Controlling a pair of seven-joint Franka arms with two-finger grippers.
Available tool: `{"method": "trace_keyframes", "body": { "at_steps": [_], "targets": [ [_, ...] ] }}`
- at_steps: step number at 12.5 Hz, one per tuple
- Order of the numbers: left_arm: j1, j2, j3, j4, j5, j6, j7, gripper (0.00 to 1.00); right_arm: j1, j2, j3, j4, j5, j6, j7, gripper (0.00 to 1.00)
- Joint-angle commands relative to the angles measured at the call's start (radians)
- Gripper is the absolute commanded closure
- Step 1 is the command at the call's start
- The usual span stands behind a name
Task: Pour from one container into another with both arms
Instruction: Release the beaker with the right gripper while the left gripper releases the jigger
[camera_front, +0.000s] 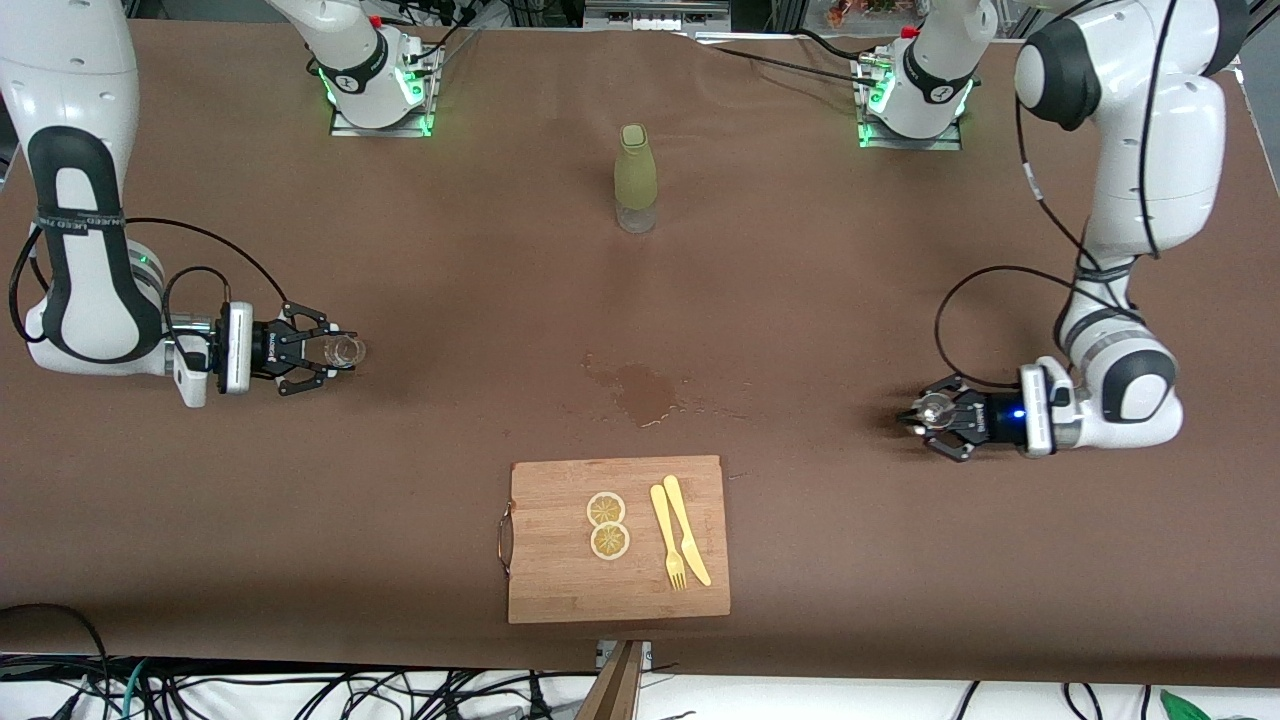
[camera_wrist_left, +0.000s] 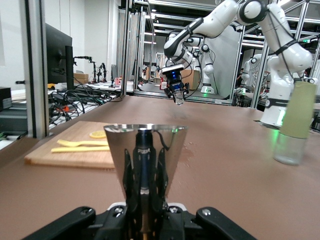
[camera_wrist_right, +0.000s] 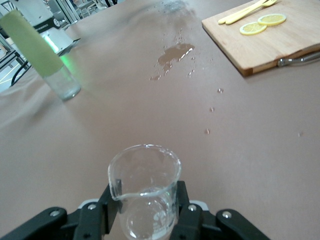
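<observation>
The right end effector (camera_front: 335, 351) holds the glass cup (camera_front: 347, 350) toward the right arm's end of the surface (camera_front: 800, 300), its fingers clamped on the lower body of the cup. The right wrist view shows the cup (camera_wrist_right: 145, 192) upright: thin, clear, smooth-walled, with a small pouring lip on the rim and a little liquid at the bottom. It looks light, rigid and brittle, and slippery where wet, so a low grip just above the base seems right, with only gentle squeeze.

The left end effector (camera_front: 925, 413) is closed on the jigger (camera_front: 935, 408) toward the left arm's end of the surface. In the left wrist view the jigger (camera_wrist_left: 146, 162) is polished steel, a flared cone narrowing downward, mirror-bright and reflecting the fingers. It is probably stiff, light and slick; the narrow waist is the natural place to pinch, since the flare above stops it sliding through.

The two vessels are well apart, so pouring looks not yet begun. Between them a wet stain (camera_front: 642, 390) darkens the brown cloth. An olive-green bottle (camera_front: 635, 178) stands nearer the bases, and a wooden board (camera_front: 560, 560) with lemon slices (camera_front: 607, 524) and a yellow fork and knife (camera_front: 680, 540) lies nearest the front camera
</observation>
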Motion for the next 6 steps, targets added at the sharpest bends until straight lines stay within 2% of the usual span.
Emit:
{"method": "trace_keyframes", "body": {
  "at_steps": [1,6],
  "targets": [
    [0.074,-0.017,-0.007,-0.023,0.040,-0.043,0.042,1.00,-0.046,0.042,0.010,0.009,0.026,-0.028,-0.106,0.75],
    [0.141,0.065,-0.009,-0.049,0.075,-0.069,0.131,1.00,-0.066,0.085,0.007,0.038,0.023,0.009,-0.174,0.72]
  ]
}}
